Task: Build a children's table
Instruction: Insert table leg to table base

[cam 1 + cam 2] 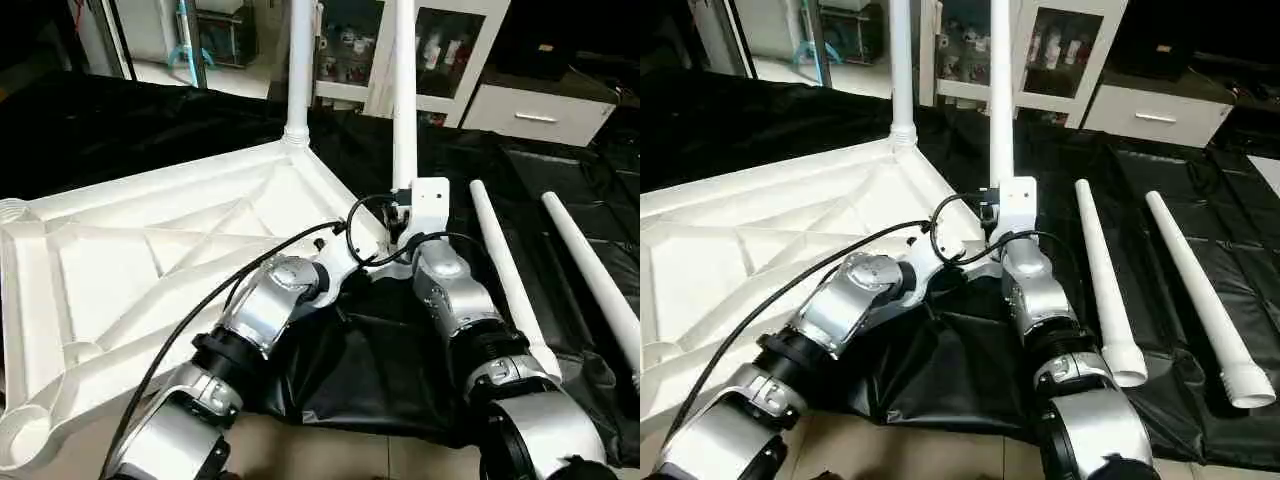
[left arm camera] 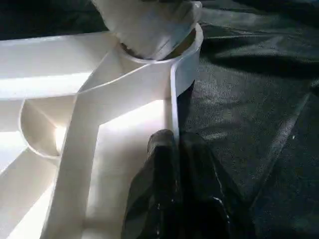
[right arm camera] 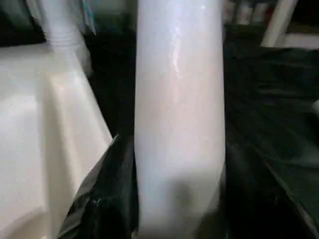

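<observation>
Lying underside up on the black sheet (image 1: pixel 1200 200), the tabletop (image 1: pixel 150 250) carries one upright leg (image 1: pixel 299 60) in its far corner socket; right gripper (image 3: pixel 174 219) clamps a second upright leg (image 3: pixel 179 109) half-wide; left gripper (image 2: pixel 172 149) pinches the tabletop's edge wall, nearly closed; two spare legs (image 1: pixel 1100 270) lie alongside.

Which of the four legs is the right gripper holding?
The upright leg at the tabletop's near corner, clamped in the right gripper. One stands at the far corner; two lie on the cloth.
</observation>
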Motion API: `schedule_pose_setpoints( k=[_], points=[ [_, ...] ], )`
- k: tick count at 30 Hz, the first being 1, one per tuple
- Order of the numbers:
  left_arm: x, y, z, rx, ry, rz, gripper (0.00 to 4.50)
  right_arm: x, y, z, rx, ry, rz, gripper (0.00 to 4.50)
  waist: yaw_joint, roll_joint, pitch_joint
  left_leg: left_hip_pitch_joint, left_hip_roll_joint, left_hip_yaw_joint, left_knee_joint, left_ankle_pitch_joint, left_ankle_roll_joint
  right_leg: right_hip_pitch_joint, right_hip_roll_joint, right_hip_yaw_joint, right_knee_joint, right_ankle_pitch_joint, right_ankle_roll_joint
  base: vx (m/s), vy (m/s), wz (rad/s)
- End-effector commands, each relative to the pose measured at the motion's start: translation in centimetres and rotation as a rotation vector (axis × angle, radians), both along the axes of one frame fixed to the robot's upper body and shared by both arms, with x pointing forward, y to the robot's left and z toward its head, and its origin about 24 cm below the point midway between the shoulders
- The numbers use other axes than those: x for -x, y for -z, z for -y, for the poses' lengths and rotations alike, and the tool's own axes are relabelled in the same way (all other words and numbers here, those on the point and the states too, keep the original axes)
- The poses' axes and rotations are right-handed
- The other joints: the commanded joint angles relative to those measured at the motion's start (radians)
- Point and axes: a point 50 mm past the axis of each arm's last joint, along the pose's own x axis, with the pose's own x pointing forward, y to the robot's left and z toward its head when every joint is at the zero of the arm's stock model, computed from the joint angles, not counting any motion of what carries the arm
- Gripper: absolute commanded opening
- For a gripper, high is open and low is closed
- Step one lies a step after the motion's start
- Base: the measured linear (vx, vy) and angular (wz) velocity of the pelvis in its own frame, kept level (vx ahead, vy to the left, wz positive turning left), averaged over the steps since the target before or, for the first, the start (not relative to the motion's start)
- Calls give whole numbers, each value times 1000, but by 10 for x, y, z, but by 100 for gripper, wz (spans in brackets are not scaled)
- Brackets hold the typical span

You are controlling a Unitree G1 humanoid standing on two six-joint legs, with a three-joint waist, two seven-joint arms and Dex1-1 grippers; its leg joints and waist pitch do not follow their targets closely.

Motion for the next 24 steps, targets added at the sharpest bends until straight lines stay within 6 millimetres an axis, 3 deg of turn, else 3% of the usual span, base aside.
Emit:
schedule_pose_setpoints(
  k=[1, 2, 3, 5, 7, 10, 15, 16, 18, 19, 23, 24],
  points=[
    [8, -21, 9, 69, 194, 122, 0, 0, -19, 17, -120, -13, 97, 186, 5, -3, -68, -2, 45, -14, -77, -157, 57, 61, -62, 52, -69, -64, -175, 0, 0, 0],
    [13, -15, 0, 37, 270, 124, 0, 2, -38, 23, -198, -76, 168, 186, 9, 6, -71, 3, 45, -13, -73, -131, 68, 59, -62, 53, -65, -22, -185, 0, 0, 0],
    [14, -14, -1, 33, 279, 123, 0, 2, -40, 24, -207, -86, 175, 186, 7, 4, -72, -1, 43, -11, -68, -67, 99, 63, -59, 54, -56, 63, -210, 0, 0, 0],
    [15, -11, -7, 13, 318, 121, 0, 6, -50, 28, -231, -136, 210, 186, 16, 8, -79, 6, 41, -5, -56, 42, 144, 58, -54, 53, -39, 194, -262, 0, 0, 0],
    [14, -9, -12, -15, 338, 124, 0, 9, -56, 33, -233, -183, 232, 186, 22, 14, -76, 10, 42, 1, -52, 63, 161, 51, -50, 53, -36, 214, -287, 0, 0, 0],
    [14, -9, -18, -31, 380, 122, 0, 17, -63, 39, -250, -268, 256, 186, 27, 12, -72, 8, 44, 1, -56, 12, 151, 55, -53, 55, -42, 144, -284, 0, 0, 0],
    [12, -8, -26, -41, 401, 141, 0, 34, -69, 42, -288, -404, 265, 186, 39, 12, -70, 11, 46, 1, -63, -61, 101, 57, -57, 57, -51, 47, -259, 0, 0, 0],
    [11, -9, -28, -26, 387, 143, 57, 38, -70, 42, -292, -434, 262, 186, 40, 9, -69, 11, 46, 2, -63, -66, 92, 57, -57, 58, -51, 42, -251, 0, 0, 0],
    [9, -12, -32, 19, 364, 126, 57, 44, -72, 43, -294, -467, 256, 186, 40, 7, -69, 10, 46, 3, -63, -70, 82, 57, -59, 59, -50, 27, -245, 0, 0, 0],
    [7, -18, -36, 92, 341, 117, 57, 50, -74, 44, -298, -497, 249, 186, 40, 1, -67, 10, 43, 6, -64, -80, 75, 57, -58, 60, -55, 2, -243, 0, 0, 0],
    [2, -37, -42, 254, 295, 132, 96, 57, -75, 45, -290, -527, 241, 186, 40, 0, -67, 8, 44, 6, -64, -103, 60, 55, -60, 59, -56, -46, -238, 0, 0, 0],
    [-2, -50, -47, 339, 248, 157, 98, 59, -75, 45, -284, -529, 240, 186, 40, 2, -68, 9, 44, 7, -63, -98, 60, 54, -61, 60, -56, -48, -237, 0, 0, 0]
  ],
)
